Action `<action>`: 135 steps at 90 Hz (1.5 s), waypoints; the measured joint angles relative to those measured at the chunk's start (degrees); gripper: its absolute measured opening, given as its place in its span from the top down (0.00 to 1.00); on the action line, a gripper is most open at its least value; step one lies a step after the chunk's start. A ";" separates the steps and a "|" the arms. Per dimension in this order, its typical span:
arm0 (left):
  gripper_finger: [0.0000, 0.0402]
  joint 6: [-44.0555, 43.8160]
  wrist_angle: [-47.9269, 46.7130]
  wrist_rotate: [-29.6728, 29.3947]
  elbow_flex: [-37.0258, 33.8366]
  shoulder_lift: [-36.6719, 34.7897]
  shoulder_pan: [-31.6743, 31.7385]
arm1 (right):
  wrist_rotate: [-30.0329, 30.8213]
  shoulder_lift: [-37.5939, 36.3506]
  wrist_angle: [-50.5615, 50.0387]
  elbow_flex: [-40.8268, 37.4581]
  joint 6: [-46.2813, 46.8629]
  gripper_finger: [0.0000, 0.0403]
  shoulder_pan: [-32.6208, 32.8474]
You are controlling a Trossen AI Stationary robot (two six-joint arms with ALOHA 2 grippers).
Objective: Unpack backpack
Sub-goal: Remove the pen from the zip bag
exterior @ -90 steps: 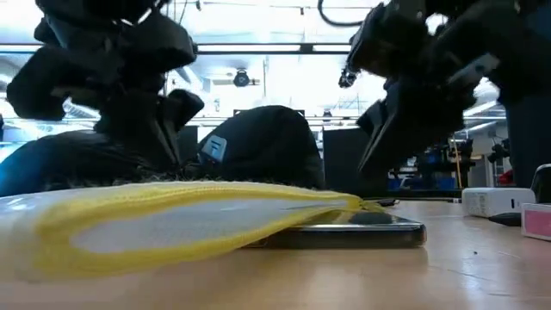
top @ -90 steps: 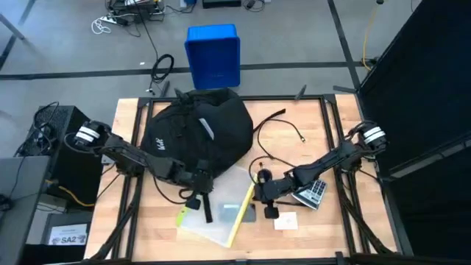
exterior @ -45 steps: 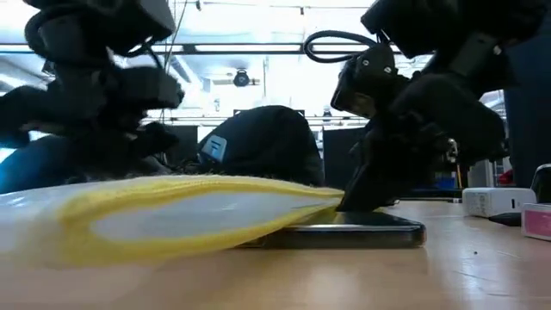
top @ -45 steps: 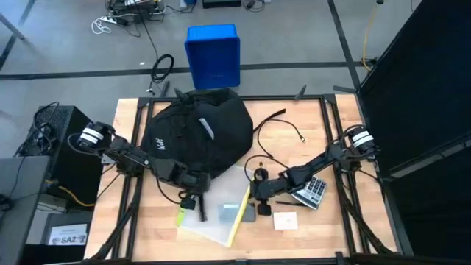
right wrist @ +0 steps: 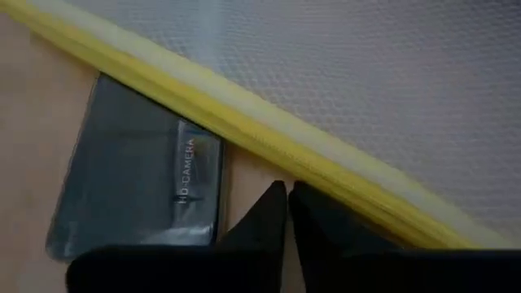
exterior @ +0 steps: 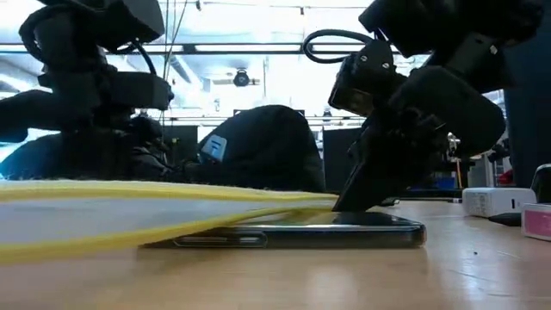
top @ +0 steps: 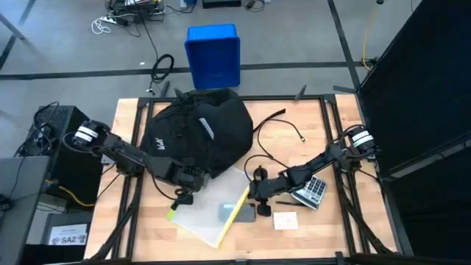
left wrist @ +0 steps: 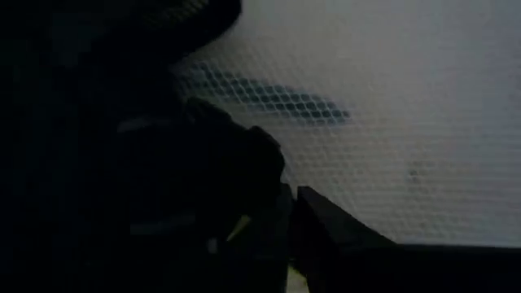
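Backpack (top: 197,132) adjoins mesh pouch (top: 210,217), phone (top: 246,213), calculator (top: 313,193).

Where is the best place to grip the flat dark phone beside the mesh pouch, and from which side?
Probably from above, across the narrow width of the phone at the end away from the mesh pouch. It lies flat on the table, and the pouch's yellow edge runs across the phone's middle, so the side next to the pouch is blocked.

Left gripper (top: 179,197) lowered near table centre, fingers together. Right gripper (top: 256,211) lowered beside it, fingers (right wrist: 269,213) pressed together.
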 joint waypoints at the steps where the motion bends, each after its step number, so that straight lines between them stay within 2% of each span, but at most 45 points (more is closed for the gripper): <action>1: 1.00 0.00 -0.01 -0.07 0.00 -0.14 0.00 | -0.02 0.00 0.22 0.00 0.00 1.00 -0.05; 15: 1.00 0.74 0.36 -1.45 0.00 -1.11 0.00 | -0.09 0.00 4.05 0.00 0.04 1.00 -1.68; 34: 1.00 2.73 3.23 -2.86 0.02 -2.27 0.00 | -0.04 0.00 4.19 0.00 0.00 1.00 -3.14; 48: 1.00 6.05 10.96 -2.56 0.02 -2.29 -0.58 | 0.90 0.00 4.19 0.00 -0.02 1.00 -3.22; 59: 1.00 9.90 18.50 -0.11 0.04 -2.29 -1.35 | 2.38 0.00 4.19 0.00 -0.04 1.00 -3.22; 78: 1.00 10.95 22.30 -0.06 -0.46 -2.01 -1.48 | 2.41 0.00 4.16 0.00 -0.04 1.00 -3.16; 104: 1.00 7.22 19.79 -0.43 -3.77 -0.61 -1.29 | -4.98 -1.70 3.83 0.00 2.91 1.00 -1.30; 119: 1.00 5.57 19.33 -2.23 -5.37 -0.61 -1.29 | -5.75 -1.58 3.82 0.00 3.62 1.00 -1.30; 135: 1.00 3.77 19.14 -2.97 -6.81 -0.61 -1.29 | -4.02 -1.55 3.82 0.00 5.02 1.00 -2.77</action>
